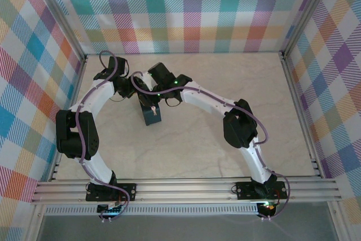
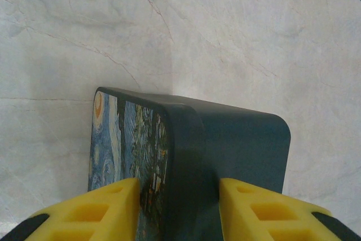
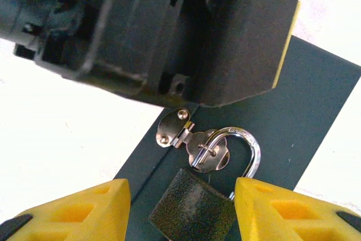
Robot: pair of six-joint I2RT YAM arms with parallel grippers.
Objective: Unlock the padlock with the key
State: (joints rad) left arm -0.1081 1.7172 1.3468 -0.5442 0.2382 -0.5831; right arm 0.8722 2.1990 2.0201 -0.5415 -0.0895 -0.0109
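Overhead, item one: a pale marbled counter (image 1: pixel 225 156) walled in by bright checked cloth. The left arm (image 1: pixel 93 103) and the right arm (image 1: pixel 214 101) curve in from the near edge and meet over a small dark blue box (image 1: pixel 151 117) standing left of the middle of the counter. The metal fittings on the box are just a small pale spot from up here.

Next, the left wrist camera. The left gripper (image 2: pixel 179 184) has its yellow fingers (image 2: pixel 107 210) one on either side of the box, which shows a swirling blue and yellow picture on one face and plain dark blue on the rest. The jaws are pinching the box across its narrow end, and it rests on the counter.

Last, the right wrist camera.
- The padlock (image 3: pixel 192 215), black and rough-textured, hangs against the dark face of the box.
- Its bright shackle (image 3: pixel 251 150) is passed through the loop of a small metal hasp (image 3: pixel 183 131), and its far leg sits in the body.
- The right gripper (image 3: pixel 180 187) has its jaws part open, with the padlock body between the two yellow fingers; one finger is just beside the shackle.
- The black housing of the left gripper looms over the top of the box.
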